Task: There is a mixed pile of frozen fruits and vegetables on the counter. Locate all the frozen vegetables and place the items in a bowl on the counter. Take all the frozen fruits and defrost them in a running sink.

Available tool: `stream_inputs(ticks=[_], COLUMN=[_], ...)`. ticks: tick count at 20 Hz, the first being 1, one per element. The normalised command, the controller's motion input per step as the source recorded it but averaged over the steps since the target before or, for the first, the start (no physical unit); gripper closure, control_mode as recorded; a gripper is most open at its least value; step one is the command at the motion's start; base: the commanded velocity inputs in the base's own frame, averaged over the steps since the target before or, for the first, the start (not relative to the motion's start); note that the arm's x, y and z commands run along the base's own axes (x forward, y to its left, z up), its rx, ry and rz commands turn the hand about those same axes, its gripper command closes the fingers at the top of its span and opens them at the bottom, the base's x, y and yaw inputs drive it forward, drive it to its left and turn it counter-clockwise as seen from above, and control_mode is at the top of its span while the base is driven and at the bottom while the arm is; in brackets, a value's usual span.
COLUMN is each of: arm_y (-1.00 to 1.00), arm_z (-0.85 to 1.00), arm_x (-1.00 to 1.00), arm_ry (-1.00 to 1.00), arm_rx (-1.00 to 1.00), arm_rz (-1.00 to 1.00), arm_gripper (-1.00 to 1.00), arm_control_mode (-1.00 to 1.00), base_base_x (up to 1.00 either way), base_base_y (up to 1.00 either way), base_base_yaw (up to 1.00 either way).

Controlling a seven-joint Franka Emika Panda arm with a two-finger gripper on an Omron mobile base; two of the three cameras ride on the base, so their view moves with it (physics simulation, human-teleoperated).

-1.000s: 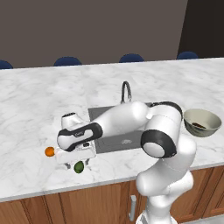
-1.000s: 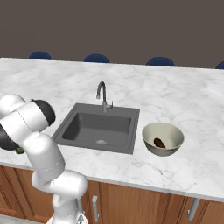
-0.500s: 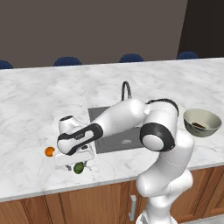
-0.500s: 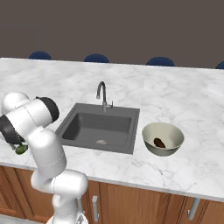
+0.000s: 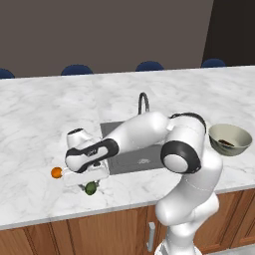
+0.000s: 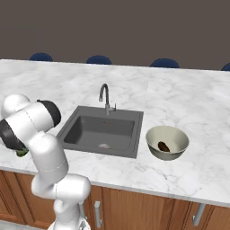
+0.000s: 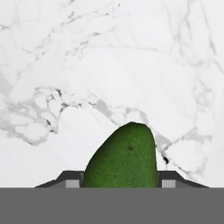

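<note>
The claw [image 5: 91, 180] hangs low over the marble table [image 5: 35, 114], its two tips flanking the dark green avocado [image 7: 122, 158] at its wider end; whether they already press it cannot be told. The avocado lies near the table's front edge, beside the orange ball [image 5: 57, 172]. Judged frozen, it should be rigid, light and slick, best gripped across its broad middle.
</note>
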Motion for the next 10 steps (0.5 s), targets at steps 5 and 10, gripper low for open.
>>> stream_inputs(ticks=[5, 10], arm_y=[-0.66, -0.78], arm_z=[0.57, 0.58], arm_x=[0.0, 0.0], arm_ry=[-0.07, 0.0], arm_rx=[0.04, 0.05], arm_rz=[-0.01, -0.01], arm_gripper=[1.0, 1.0], arm_control_mode=[-1.0, -1.0], base_base_x=[0.0, 0.0], base_base_y=[0.0, 0.0], base_base_yaw=[0.0, 0.0])
